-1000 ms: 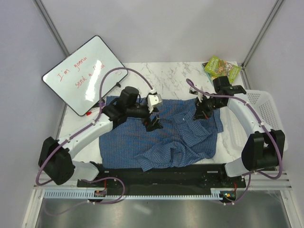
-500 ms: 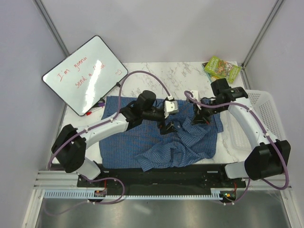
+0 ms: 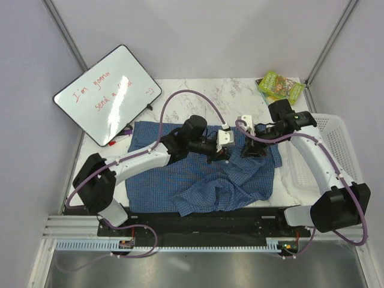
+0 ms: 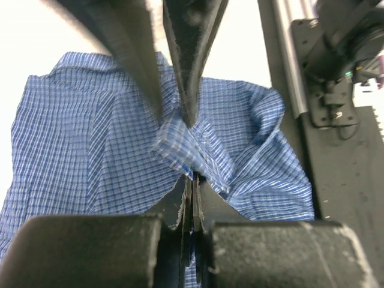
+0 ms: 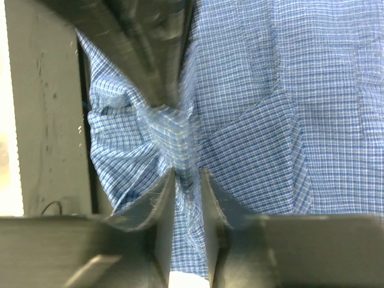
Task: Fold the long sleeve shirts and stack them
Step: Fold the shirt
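One long sleeve shirt [image 3: 174, 180], blue finely checked, lies rumpled across the table with a sleeve bunched at the front. Both grippers meet on one raised fold near its right side. My left gripper [image 3: 217, 155] is shut on that fold, the cloth pinched at its tips [image 4: 192, 177]. My right gripper [image 3: 248, 150] faces it, its jaws a little apart with the same fold running loosely between them [image 5: 187, 174]. The left wrist view shows the right gripper's fingers [image 4: 186, 54] at the top, above the shirt [image 4: 78, 138]. In the right wrist view the shirt [image 5: 312, 108] fills most of the frame.
A whiteboard [image 3: 108, 93] with red writing leans at the back left. Green packets [image 3: 279, 86] lie at the back right corner. A white mesh basket [image 3: 327, 150] stands along the right edge. A black rail [image 3: 204, 217] runs along the near edge.
My left arm has swung right across the shirt to the right gripper and has shut on the raised fold. The right gripper's jaws have parted slightly.
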